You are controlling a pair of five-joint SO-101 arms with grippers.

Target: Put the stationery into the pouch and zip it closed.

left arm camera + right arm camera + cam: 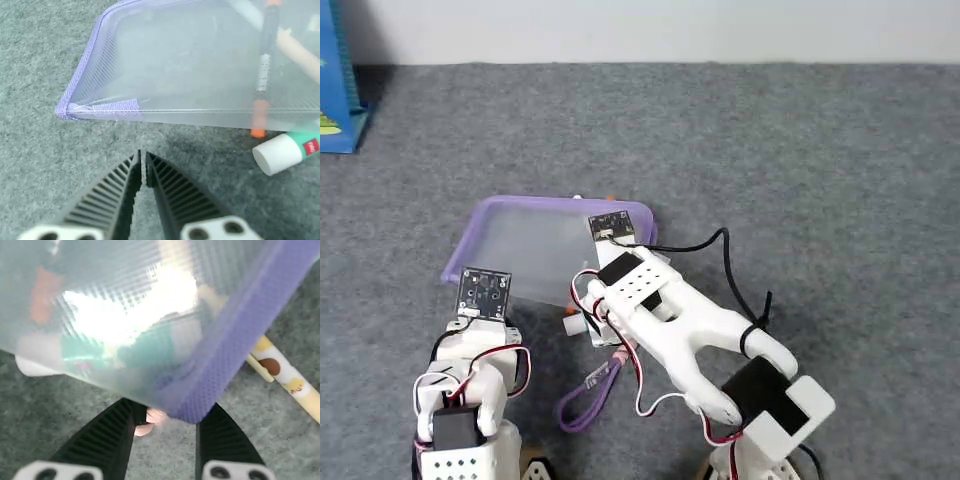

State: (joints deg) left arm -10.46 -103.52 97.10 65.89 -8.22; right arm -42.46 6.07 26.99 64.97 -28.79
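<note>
Right wrist view: right tool (172, 412), jaws wide, straddles the pouch (125, 315) corner; left wrist view: left tool (141, 156), closed, sits beside the pouch. Advice: grip the purple edge squarely.

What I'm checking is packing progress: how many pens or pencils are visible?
2. A pen with orange ends is seen through the clear pouch; a cream patterned pencil shows past the pouch's purple edge. Others may be hidden inside.
</note>
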